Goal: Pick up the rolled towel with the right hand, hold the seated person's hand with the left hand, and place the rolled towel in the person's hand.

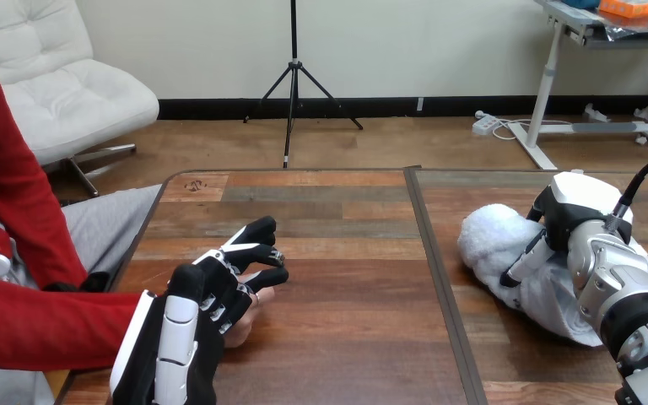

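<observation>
**Right hand on towel; left hand over person's hand**

1. Towel. I find the towel [485, 238], white and fluffy, lying on the table [346, 337] at its right side, right of the seam [429, 253] that runs down the tabletop. Its rounded end points toward the table's middle. It rests on the wood and looks not yet lifted.

2. Right hand. The right hand [569, 221] sits on top of the towel, white back shell upward, its arm coming in from the lower right. Its fingers [523, 260] are bent down over the near face of the towel and press into the cloth, so I record it as closed on the towel. The thumb is hidden from me.

3. Left hand. The left hand [190, 325] is held up above the table's near left, back shell up, over the person's hand [249, 322]. Its fingers [261, 234] reach forward, spread and close to straight, with only a slight bend at the tips. I see none of them wrapped round the person's hand, so I record the left hand as open and resting on it.

4. Person. The person's hand is held up above the table under the left hand, showing at its right edge. The red sleeve [42, 325] enters from the left.

5. The two robot hands are well apart, with bare tabletop between them.
</observation>
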You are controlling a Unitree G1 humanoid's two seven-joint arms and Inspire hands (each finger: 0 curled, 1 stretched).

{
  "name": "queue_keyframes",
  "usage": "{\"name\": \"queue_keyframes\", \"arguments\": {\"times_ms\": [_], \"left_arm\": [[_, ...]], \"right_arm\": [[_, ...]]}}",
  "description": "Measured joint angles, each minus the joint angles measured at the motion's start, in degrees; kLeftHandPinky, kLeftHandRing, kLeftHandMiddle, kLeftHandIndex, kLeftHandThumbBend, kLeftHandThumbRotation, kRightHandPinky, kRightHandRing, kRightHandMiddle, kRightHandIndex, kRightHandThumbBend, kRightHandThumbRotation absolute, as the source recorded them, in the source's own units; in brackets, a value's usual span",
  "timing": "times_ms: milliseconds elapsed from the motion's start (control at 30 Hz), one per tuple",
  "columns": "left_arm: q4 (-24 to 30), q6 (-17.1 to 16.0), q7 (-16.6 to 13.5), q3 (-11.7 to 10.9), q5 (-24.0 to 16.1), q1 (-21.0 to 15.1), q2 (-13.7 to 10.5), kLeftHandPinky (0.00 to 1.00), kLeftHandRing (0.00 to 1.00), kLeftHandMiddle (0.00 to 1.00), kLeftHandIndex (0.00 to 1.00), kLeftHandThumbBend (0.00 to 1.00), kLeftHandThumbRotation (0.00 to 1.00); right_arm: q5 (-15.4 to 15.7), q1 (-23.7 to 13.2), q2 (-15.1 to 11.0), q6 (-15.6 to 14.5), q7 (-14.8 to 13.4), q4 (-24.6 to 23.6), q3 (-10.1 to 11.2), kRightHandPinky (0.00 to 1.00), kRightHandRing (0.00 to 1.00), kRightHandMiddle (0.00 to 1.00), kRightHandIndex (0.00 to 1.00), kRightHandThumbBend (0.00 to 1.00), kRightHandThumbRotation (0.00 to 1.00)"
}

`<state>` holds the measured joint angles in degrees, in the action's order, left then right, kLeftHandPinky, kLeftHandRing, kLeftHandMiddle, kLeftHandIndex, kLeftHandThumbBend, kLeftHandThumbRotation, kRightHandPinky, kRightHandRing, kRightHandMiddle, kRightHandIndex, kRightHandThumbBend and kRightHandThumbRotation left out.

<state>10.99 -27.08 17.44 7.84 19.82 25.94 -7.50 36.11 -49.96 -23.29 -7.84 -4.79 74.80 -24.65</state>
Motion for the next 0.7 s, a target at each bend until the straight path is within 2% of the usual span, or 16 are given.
{"name": "queue_keyframes", "arguments": {"times_ms": [267,700], "left_arm": [[0.0,-0.3,-0.3,0.0,0.0,0.0,0.0,0.77,0.89,0.85,0.58,0.64,0.99],[0.0,-0.3,-1.2,-0.2,-0.2,0.0,0.0,0.79,0.89,0.85,0.59,0.62,0.99]], "right_arm": [[-1.6,0.6,-0.4,2.4,-1.9,0.0,1.4,0.35,0.44,0.48,0.46,0.85,0.0],[-9.3,3.4,-0.9,9.2,-3.8,0.1,7.7,0.38,0.44,0.49,0.45,0.8,0.0]]}}
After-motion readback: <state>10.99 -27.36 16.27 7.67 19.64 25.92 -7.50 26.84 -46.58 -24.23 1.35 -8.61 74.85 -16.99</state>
